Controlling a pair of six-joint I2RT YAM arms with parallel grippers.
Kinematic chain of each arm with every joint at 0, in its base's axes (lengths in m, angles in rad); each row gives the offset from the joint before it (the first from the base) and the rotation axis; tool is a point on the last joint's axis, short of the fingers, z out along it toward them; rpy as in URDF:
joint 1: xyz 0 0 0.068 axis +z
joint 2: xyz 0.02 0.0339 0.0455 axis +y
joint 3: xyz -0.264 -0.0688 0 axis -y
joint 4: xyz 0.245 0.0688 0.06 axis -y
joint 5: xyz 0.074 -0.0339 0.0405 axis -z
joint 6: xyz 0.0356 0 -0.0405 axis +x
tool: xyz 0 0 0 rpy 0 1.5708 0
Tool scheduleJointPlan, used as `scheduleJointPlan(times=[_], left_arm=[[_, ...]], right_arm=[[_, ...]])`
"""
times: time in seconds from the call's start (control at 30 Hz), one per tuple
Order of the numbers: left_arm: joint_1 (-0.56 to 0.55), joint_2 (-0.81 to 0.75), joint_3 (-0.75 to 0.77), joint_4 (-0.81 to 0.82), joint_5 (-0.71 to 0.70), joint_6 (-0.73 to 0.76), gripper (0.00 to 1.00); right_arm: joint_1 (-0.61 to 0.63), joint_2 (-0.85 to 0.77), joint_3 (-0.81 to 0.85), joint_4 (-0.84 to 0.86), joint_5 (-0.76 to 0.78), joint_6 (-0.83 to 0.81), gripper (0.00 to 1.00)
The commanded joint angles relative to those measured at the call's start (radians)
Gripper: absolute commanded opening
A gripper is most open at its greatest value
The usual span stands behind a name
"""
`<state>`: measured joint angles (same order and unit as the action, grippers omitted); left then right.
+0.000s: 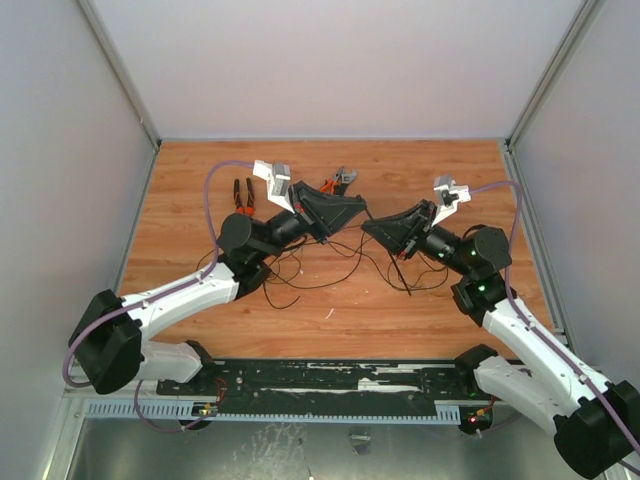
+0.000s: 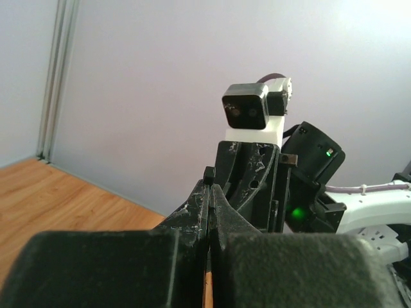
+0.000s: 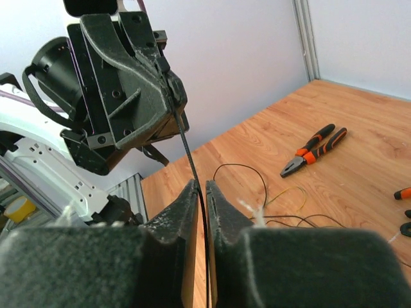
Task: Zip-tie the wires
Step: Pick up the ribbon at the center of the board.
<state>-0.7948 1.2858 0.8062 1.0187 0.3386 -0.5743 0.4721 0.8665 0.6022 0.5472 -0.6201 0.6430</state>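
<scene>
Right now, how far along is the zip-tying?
Done: the zip tie is up off the table. In hand: the left gripper is shut on its end, and it runs down through the right gripper, which is slightly open. Left: the wires lie loose on the table, unbundled. The tie isn't around them, looped or cinched.

The zip tie (image 3: 190, 151) runs down between the fingers of the right gripper (image 3: 200, 192) and is cut off by the right wrist view's bottom edge; whether those fingers pinch it cannot be determined. An orange-handled tool (image 3: 402, 192) is cropped at the same view's right edge. From above, the wires (image 1: 335, 280) pass under both arms, and individual strands are too fine to trace.
</scene>
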Motion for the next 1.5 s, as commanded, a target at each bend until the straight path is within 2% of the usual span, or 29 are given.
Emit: scheduleJointPlan(times=[0.0, 0.1, 0.23, 0.27, 0.37, 0.4, 0.47, 0.7, 0.93, 1.33, 1.47], left_arm=[[-0.009, -0.037, 0.042, -0.048, 0.007, 0.053, 0.00], [-0.009, -0.044, 0.047, -0.082, 0.005, 0.069, 0.00], [-0.009, -0.041, 0.047, -0.086, 0.005, 0.068, 0.00], [-0.009, -0.038, 0.045, -0.081, 0.005, 0.064, 0.04], [-0.009, -0.025, 0.034, -0.038, 0.019, 0.038, 0.31], [-0.009, -0.019, 0.033, -0.027, 0.025, 0.029, 0.38], [-0.009, -0.009, 0.037, -0.017, 0.036, 0.016, 0.42], [-0.009, 0.019, 0.023, 0.023, 0.057, -0.016, 0.43], [-0.009, 0.051, 0.022, 0.043, 0.066, -0.033, 0.42], [-0.009, 0.076, 0.020, 0.067, 0.077, -0.033, 0.02], [-0.009, 0.076, 0.023, 0.066, 0.074, -0.031, 0.00]], right_arm=[[0.005, -0.031, -0.008, -0.054, 0.009, -0.034, 0.07], [0.006, -0.040, -0.005, -0.069, 0.011, -0.040, 0.00], [0.006, -0.042, 0.000, -0.073, 0.008, -0.038, 0.00], [0.006, -0.041, 0.001, -0.072, 0.007, -0.034, 0.00], [0.005, -0.037, 0.001, -0.068, 0.002, -0.027, 0.00], [0.006, -0.034, 0.000, -0.067, -0.001, -0.024, 0.00], [0.006, -0.035, 0.000, -0.062, -0.002, -0.021, 0.00], [0.006, -0.033, -0.002, -0.038, -0.005, -0.003, 0.00], [0.006, -0.024, -0.008, -0.012, -0.018, 0.016, 0.00], [0.005, -0.019, -0.015, 0.011, -0.009, 0.033, 0.00], [0.006, -0.018, -0.016, 0.004, -0.007, 0.027, 0.00]])
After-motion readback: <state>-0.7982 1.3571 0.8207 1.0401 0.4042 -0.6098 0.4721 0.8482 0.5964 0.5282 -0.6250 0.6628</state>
